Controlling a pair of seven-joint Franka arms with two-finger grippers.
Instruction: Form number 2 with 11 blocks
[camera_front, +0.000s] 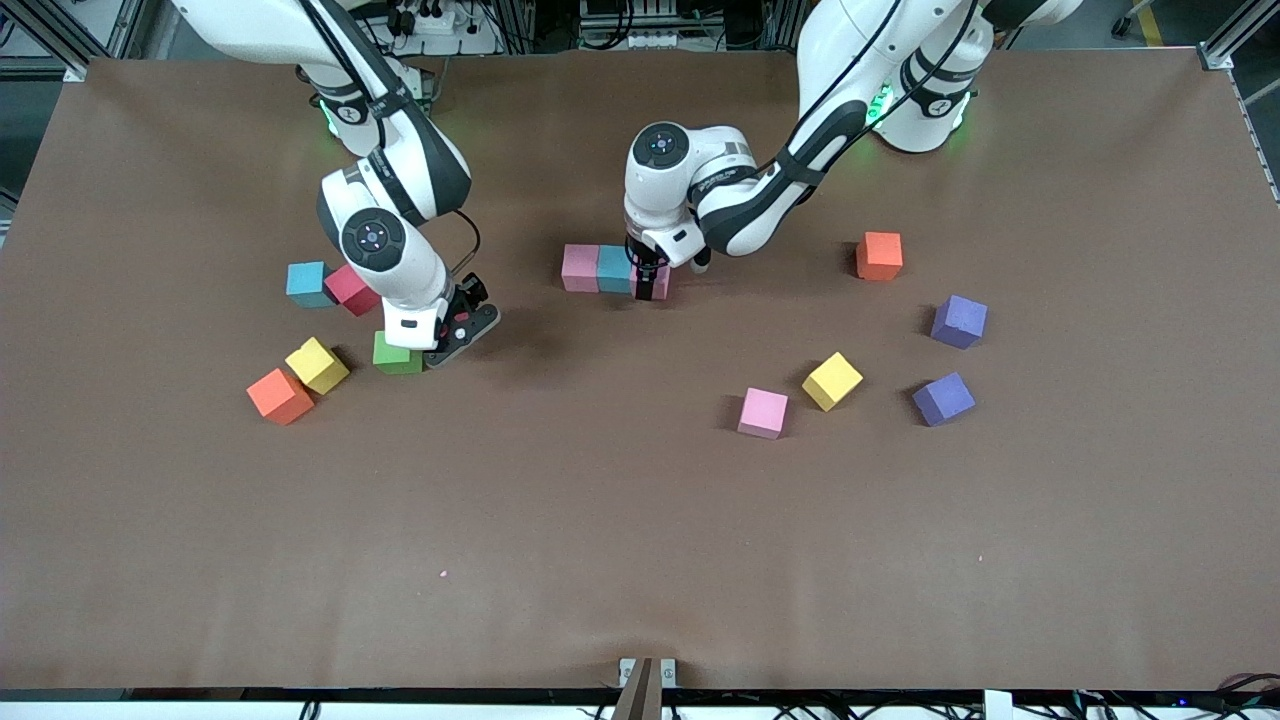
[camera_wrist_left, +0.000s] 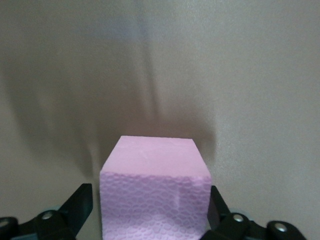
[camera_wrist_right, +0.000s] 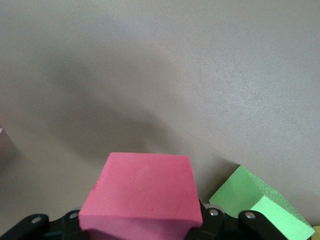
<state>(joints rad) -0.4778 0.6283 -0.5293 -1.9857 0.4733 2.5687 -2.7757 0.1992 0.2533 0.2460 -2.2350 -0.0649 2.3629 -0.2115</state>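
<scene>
A row of blocks lies mid-table: a pink block, a light blue one and a second pink block at the end. My left gripper stands open around that end pink block, which rests on the table with a gap beside one finger. My right gripper is shut on a crimson block, held well above the table beside a green block. In the front view the hand hides this held block, and the green block shows at its edge.
Toward the right arm's end lie light blue, crimson, yellow and orange blocks. Toward the left arm's end lie orange, two purple, yellow and pink blocks.
</scene>
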